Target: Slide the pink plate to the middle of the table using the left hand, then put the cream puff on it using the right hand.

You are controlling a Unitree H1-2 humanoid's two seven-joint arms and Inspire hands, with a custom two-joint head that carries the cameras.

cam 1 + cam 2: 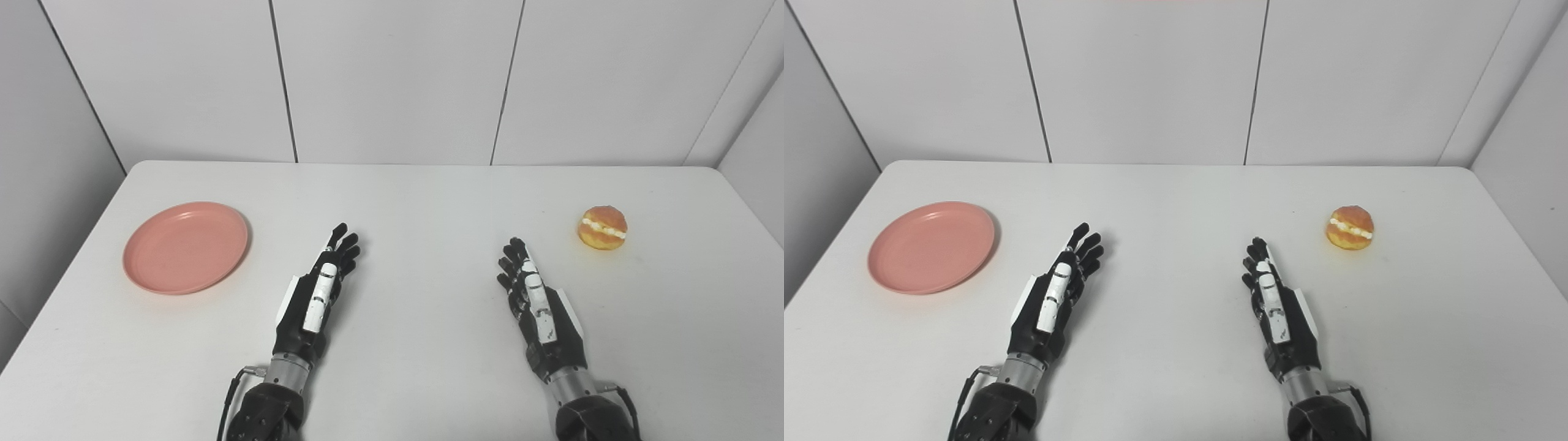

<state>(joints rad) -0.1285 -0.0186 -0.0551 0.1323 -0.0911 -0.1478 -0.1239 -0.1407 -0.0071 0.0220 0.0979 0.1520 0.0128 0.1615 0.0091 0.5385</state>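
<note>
Both my left robot hand [318, 294] and right robot hand [536, 300] hover spread and empty; the round pink plastic plate [185, 247] looks light and slick, so I'd push its near rim.

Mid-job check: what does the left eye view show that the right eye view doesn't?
Only the left eye view: more of the left side wall beside the table.

Only the right eye view: more of the right side wall and more table beyond the cream puff.

Both: the pink plate on the table's left, the puff on its right, and the left hand and right hand open, holding nothing, between them.
</note>
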